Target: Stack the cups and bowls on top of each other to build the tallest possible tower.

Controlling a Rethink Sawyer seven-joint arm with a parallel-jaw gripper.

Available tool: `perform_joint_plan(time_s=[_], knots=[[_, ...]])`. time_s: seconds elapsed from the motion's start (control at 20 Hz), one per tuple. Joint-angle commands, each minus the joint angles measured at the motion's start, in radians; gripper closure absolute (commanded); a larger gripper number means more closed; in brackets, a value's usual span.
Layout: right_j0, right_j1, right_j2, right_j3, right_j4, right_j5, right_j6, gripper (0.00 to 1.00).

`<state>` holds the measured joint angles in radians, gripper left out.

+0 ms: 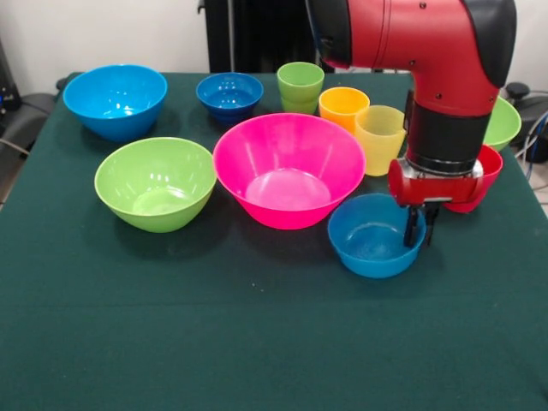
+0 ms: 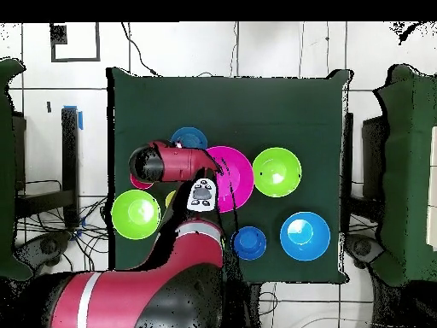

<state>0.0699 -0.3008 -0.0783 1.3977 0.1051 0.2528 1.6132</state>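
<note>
The gripper [image 1: 421, 229] is reaching down at the right rim of the light blue bowl [image 1: 372, 235], nearest on the green desk [image 1: 257, 342]; its jaws are sitting close together over that rim, though whether they are pinching it cannot be told. Behind, the pink bowl [image 1: 288, 169] and a lime green bowl [image 1: 155, 181] are sitting side by side. Farthest, the cups [image 1: 342, 104] are clustering, with no stack standing.
</note>
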Motion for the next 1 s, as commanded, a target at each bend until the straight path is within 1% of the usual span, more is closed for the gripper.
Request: perform_joint_plan(time_s=[0.05,0.15,0.3,0.5,0.7,0.9,1.0], knots=[[0.013,-0.131,0.071,0.047,0.050,0.197,0.170,1.00],[0.019,-0.170,0.062,0.047,0.061,0.263,0.175,1.00],[0.015,-0.198,0.057,0.049,0.069,0.295,0.176,1.00],[-0.003,-0.204,0.068,0.049,0.073,0.300,0.158,1.00],[0.006,-0.249,0.057,0.071,0.076,0.323,0.164,1.00],[0.009,-0.273,0.054,0.073,0.077,0.354,0.167,1.00],[0.011,-0.280,0.047,0.077,0.073,0.353,0.167,1.00]])
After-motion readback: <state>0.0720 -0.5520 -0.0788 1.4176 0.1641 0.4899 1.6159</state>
